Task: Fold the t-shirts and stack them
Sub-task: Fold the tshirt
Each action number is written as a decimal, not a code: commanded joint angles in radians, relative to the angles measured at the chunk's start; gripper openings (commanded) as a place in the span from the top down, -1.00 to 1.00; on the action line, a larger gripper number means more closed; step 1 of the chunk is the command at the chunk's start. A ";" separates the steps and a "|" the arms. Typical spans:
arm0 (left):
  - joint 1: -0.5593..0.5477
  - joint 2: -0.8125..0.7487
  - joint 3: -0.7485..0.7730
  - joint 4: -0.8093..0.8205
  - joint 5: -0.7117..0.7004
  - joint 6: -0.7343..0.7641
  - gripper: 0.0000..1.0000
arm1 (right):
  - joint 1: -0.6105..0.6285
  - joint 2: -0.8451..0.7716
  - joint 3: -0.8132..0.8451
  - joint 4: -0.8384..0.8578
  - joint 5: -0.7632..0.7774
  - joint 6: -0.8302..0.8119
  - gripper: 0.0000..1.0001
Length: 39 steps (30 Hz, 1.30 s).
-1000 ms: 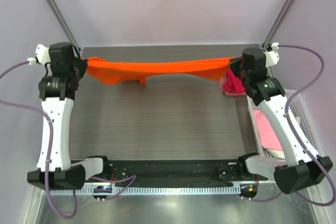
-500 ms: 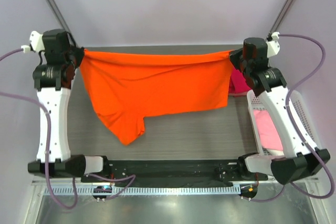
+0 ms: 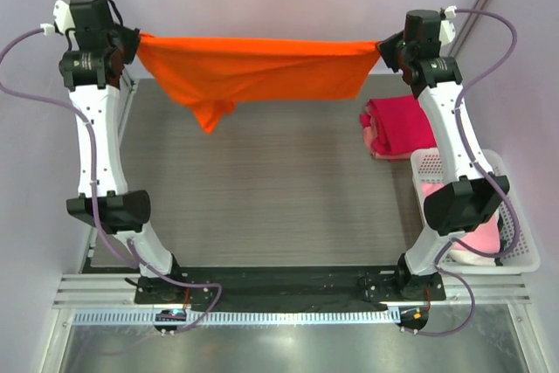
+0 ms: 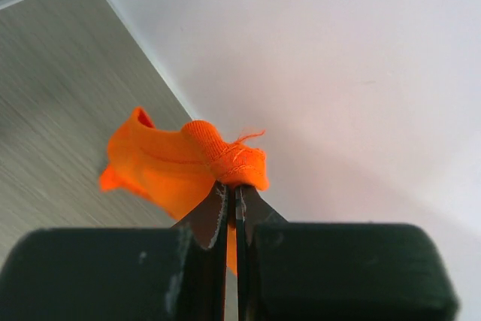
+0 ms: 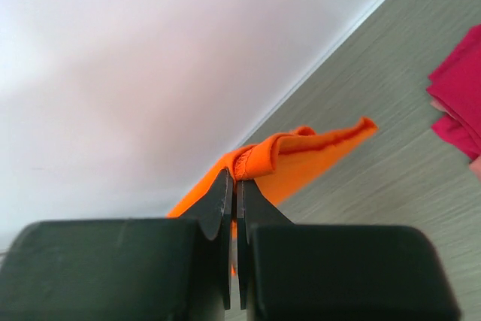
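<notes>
Orange t-shirt (image 3: 253,72) hangs stretched in the air between the two arms, along the far edge of the table (image 3: 279,198). Its top edge runs nearly straight from left to right, and the cloth droops below it, lowest in a bunched point left of the middle. The left gripper (image 3: 131,41) holds the shirt's far-left corner, jaws pressed together on a folded bit of hem. The right gripper (image 3: 384,48) pinches the far-right corner the same way, with only a thin line between its fingers. Both arms are raised high. A magenta-red t-shirt (image 3: 402,124) lies folded on the table at the right, below the right gripper. Just near of it stands a white lattice basket (image 3: 524,259) with pale pink t-shirts (image 3: 479,242) inside, partly hidden by the right arm.
</notes>
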 commanded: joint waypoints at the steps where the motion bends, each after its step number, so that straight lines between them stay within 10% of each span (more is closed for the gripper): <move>1: 0.022 -0.030 -0.036 0.088 0.002 0.007 1.00 | -0.031 0.018 0.074 0.031 -0.038 0.001 0.98; 18: 0.022 -0.501 -1.436 0.634 -0.075 -0.045 1.00 | -0.031 -0.115 -0.918 0.524 -0.162 -0.062 0.98; 31: 0.022 -0.929 -1.892 0.558 -0.038 -0.082 1.00 | -0.030 -0.452 -1.516 0.702 -0.109 -0.011 0.98; 33: 0.020 -0.992 -1.903 0.518 -0.036 -0.091 0.71 | -0.031 -0.538 -1.566 0.671 -0.080 -0.008 0.85; 35: 0.022 -1.024 -1.891 0.431 -0.061 -0.109 -0.23 | -0.030 -0.615 -1.598 0.651 -0.075 -0.011 0.64; 36: 0.022 -1.036 -1.878 0.351 -0.070 -0.125 -0.58 | -0.030 -0.636 -1.606 0.638 -0.078 -0.021 0.21; 39: 0.022 -1.075 -1.831 0.268 -0.056 -0.128 -0.70 | -0.030 -0.727 -1.606 0.589 -0.090 -0.050 0.05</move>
